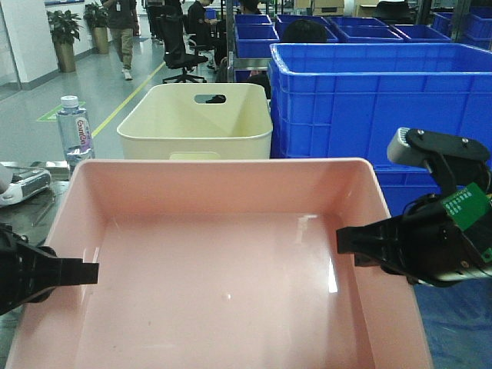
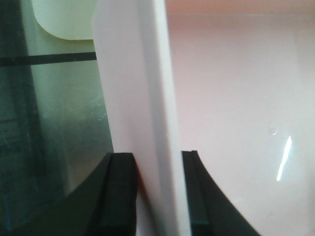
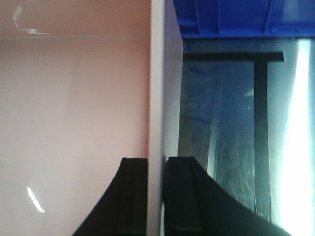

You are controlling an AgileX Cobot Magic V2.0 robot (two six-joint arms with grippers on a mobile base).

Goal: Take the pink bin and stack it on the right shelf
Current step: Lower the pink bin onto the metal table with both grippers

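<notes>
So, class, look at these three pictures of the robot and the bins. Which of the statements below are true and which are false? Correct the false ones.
1. The left gripper and the right gripper each have one finger on either side of a wall of the pink bin. True.
2. The bottle lies inside the pink bin. False: it stands upright outside the bin, beyond the far left corner, and the bin is empty.
3. The cream bin stands behind the pink bin. True.
4. The crate at the right is green. False: it is blue.
5. The cream bin has no opening in its walls. False: its far wall has a handle slot.
</notes>
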